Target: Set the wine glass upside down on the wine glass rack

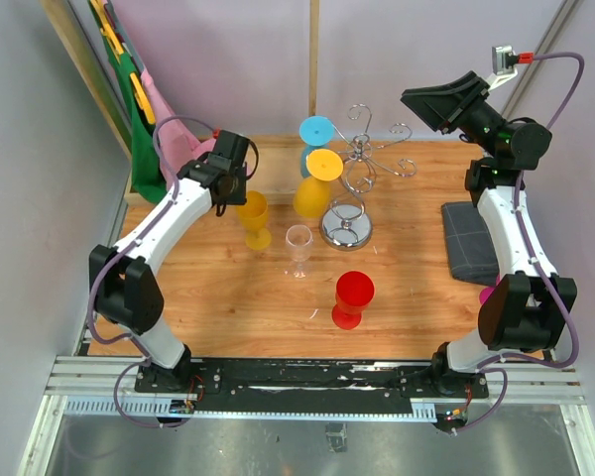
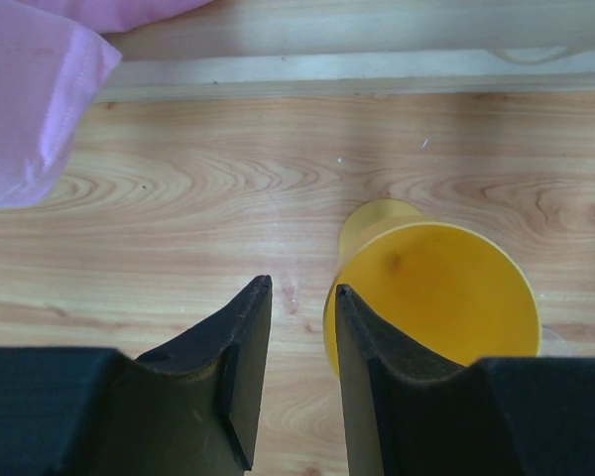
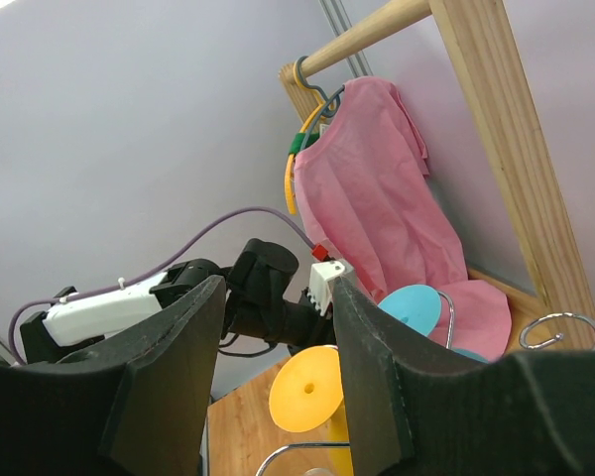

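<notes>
Standing upright on the table [image 1: 218,297], left of the rack [image 1: 359,177] – the yellow glass [image 2: 436,288], mouth up. Left gripper [image 2: 300,286] is at its rim: jaws a narrow gap apart, one finger over the mouth, the other outside, wood showing between (not clamped; contact with the rim unclear). Right gripper [image 3: 278,283] is raised in the air right of the rack – jaws apart, nothing between. On the rack's left arms, a blue glass [image 1: 315,134] and a second yellow one [image 1: 315,188] hang upside down. Nearer than the rack: clear glass [image 1: 298,248], red glass [image 1: 353,297].
</notes>
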{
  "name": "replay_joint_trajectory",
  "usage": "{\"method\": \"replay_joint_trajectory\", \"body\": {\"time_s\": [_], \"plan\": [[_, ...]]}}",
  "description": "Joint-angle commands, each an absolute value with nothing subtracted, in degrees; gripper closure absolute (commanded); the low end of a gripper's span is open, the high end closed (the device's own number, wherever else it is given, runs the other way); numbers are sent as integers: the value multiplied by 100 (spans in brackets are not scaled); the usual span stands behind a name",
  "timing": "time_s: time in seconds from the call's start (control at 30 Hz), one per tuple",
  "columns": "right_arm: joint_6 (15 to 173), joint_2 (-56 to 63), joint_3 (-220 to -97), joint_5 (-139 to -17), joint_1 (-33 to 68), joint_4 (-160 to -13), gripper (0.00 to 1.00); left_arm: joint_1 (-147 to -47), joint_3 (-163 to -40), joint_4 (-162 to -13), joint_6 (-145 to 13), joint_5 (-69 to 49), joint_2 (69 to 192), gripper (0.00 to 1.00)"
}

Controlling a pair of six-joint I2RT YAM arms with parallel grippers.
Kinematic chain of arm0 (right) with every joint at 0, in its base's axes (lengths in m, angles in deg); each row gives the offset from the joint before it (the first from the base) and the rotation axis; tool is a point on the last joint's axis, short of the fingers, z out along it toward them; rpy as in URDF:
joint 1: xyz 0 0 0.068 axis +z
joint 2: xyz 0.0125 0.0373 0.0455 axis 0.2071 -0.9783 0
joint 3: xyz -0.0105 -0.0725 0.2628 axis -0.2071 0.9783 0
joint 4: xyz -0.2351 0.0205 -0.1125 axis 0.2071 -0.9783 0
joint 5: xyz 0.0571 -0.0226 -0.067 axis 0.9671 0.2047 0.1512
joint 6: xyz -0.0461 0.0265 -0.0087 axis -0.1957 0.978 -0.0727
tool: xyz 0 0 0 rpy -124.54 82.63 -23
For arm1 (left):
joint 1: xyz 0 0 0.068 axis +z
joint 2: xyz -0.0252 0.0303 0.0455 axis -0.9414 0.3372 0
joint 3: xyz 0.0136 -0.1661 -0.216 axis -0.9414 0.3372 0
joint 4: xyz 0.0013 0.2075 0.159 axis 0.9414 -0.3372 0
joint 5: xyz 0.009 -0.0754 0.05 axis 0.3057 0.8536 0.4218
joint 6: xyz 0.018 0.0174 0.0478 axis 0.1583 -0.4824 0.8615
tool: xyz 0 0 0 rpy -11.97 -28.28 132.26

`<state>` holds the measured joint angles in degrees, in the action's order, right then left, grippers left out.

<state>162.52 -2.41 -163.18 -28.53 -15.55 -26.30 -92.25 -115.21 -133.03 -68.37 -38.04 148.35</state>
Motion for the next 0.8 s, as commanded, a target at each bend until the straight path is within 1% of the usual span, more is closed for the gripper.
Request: {"method": "replay_joint_trajectory", "body": {"time_s": [0.0,0.07,0.23,0.3,0.37,0.43,0.53,0.77], "plan": [[16206,-137,-16299,-2830,-1582,-2400,51,-9242,-11685,-13271,-6840,-3830,15049,64],[16207,-137,-16293,-2822,-1582,-2406,51,-9237,-11694,-13264,-6859,-3799,15104,65],[16207,-141,-16281,-2830,-1582,-2395,51,-9241,-11637,-13194,-6865,-3765,15194,72],[16207,-145,-16281,-2830,-1582,-2401,51,-9241,-11625,-13182,-6892,-3803,15231,78],[16207,-145,-16276,-2830,-1582,-2401,51,-9239,-11609,-13181,-6904,-3815,15241,80],[16207,-153,-16289,-2833,-1582,-2402,51,-9241,-11607,-13166,-6896,-3826,15229,86],[16211,-167,-16293,-2842,-1582,-2402,51,-9243,-11623,-13167,-6916,-3844,15204,99],[16224,-198,-16311,-2845,-1584,-2390,51,-9241,-11751,-13165,-6965,-4072,14926,100]]}}
